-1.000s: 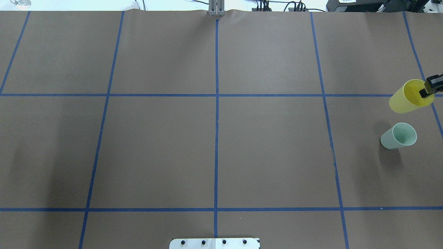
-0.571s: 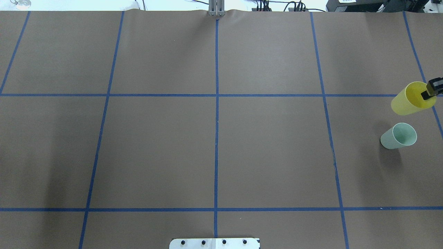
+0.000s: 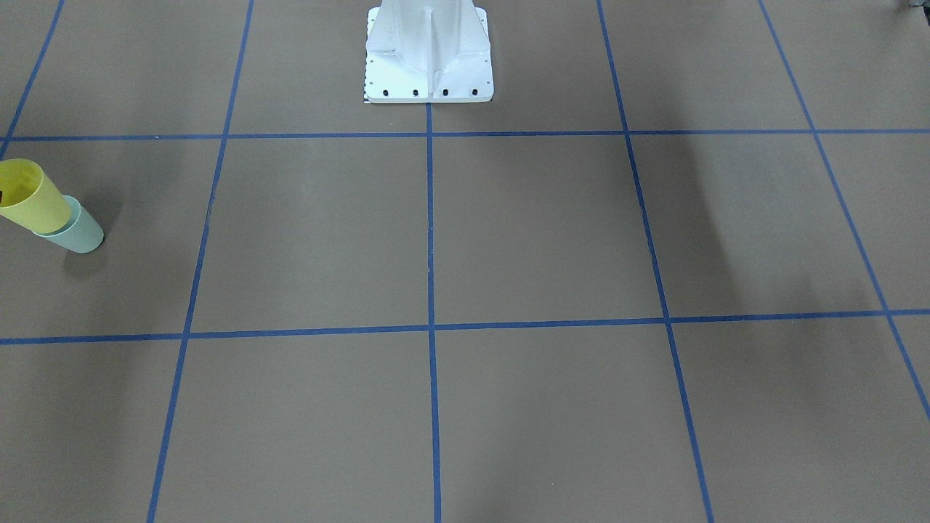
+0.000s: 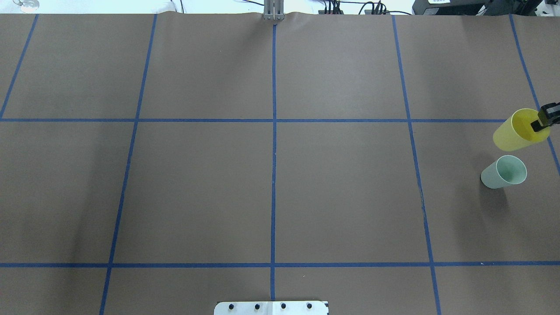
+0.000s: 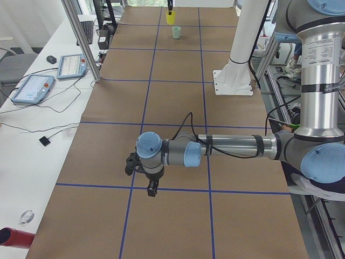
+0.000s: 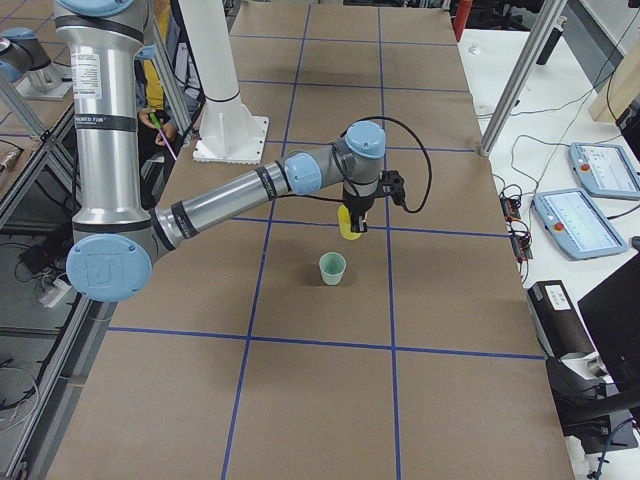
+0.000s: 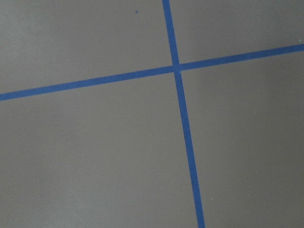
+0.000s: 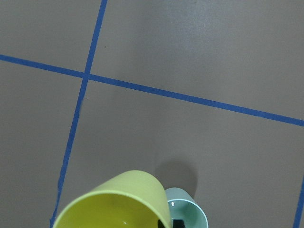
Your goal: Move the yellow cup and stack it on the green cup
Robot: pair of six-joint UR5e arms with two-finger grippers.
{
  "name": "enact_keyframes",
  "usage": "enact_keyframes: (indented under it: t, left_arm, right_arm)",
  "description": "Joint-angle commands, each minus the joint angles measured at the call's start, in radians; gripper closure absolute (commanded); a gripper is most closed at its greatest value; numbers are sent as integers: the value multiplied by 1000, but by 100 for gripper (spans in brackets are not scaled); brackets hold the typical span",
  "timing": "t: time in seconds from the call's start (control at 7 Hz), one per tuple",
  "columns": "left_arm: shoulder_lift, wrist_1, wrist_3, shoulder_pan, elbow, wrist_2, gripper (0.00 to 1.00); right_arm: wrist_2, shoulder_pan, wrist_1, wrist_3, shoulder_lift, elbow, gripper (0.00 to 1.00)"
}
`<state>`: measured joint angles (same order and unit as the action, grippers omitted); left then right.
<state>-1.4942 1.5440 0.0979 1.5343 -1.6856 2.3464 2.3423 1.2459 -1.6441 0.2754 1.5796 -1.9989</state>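
1. Bright, even, diffuse light covers the table [image 4: 341, 183]; no glare on its brown surface.
2. Overhead, the strip beyond the far edge is washed out white.
3. Broad, soft-edged shadow bands cross the table in the front-facing view.
4. The green cup [image 4: 503, 172] casts a soft dark patch on its near side.
5. In the right wrist view the yellow cup [image 8: 114, 204], close to the lens, looks slightly soft.

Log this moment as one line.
step: transfer | right end effector: shut on yellow cup rim | green cup: upright, empty | stack: not yet done
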Motion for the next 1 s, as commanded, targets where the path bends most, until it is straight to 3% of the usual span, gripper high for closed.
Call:
enact_keyframes:
  t: [0.0,0.14,0.86]
  left_arm:
    - [2,-114,13,7,-78,1,0]
    - [0,-113,11,6,-78,2,0]
    - [0,-110,8,6,-85,10,0]
  right_arm:
    - [28,0,143,5,60,73,100]
    - [43,0,241,11,82,127,100]
    - [69,-2,342,18,171,137,100]
